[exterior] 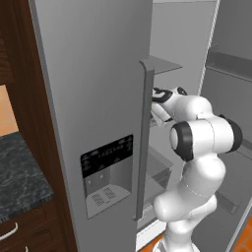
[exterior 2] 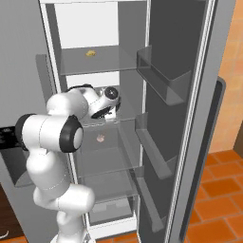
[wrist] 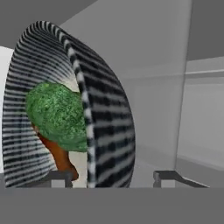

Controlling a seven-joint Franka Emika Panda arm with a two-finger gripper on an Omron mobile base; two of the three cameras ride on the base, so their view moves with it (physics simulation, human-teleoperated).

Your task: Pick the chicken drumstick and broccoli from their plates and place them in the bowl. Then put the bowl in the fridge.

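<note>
1. Ribbed dark grey-blue bowl (wrist: 65,109) inside the tall grey steel fridge (exterior: 93,98), holding lumpy green broccoli (wrist: 57,116) and reddish-brown chicken drumstick (wrist: 59,157).
2. Two-finger gripper (wrist: 113,177) spread, straddling the bowl's rim.
3. Fridge's open right door (exterior 2: 190,95) stands right of the arm.

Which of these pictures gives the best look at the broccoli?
The hand view: the broccoli sits large and green inside the ribbed bowl, above the drumstick. In both base views the arm reaching into the fridge hides it.

Open fridge (exterior 2: 175,95), grey shelves, upper shelf (exterior 2: 102,59) carrying small yellowish item (exterior 2: 91,53)
</note>
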